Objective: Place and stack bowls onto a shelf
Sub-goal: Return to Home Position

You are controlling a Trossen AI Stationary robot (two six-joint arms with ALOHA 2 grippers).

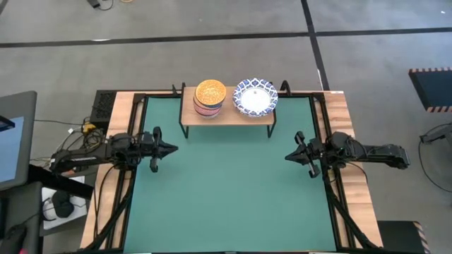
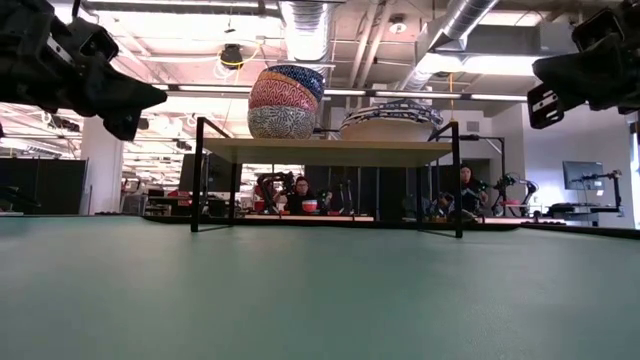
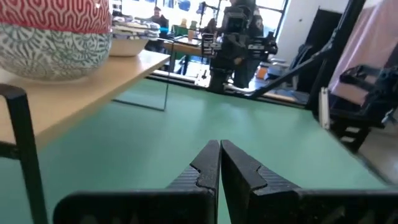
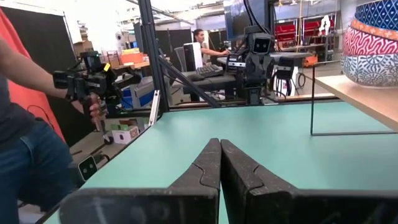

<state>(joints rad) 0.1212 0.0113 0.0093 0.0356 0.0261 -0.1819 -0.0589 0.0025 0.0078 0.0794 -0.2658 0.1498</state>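
We are holding our left gripper (image 1: pixel 173 149) and right gripper (image 1: pixel 288 156) pinched together, empty, over opposite sides of the green mat (image 1: pixel 226 190); the small bowls (image 1: pixel 210 97) are sitting stacked on the shelf (image 1: pixel 229 115) beside the white bowls (image 1: pixel 255 97).
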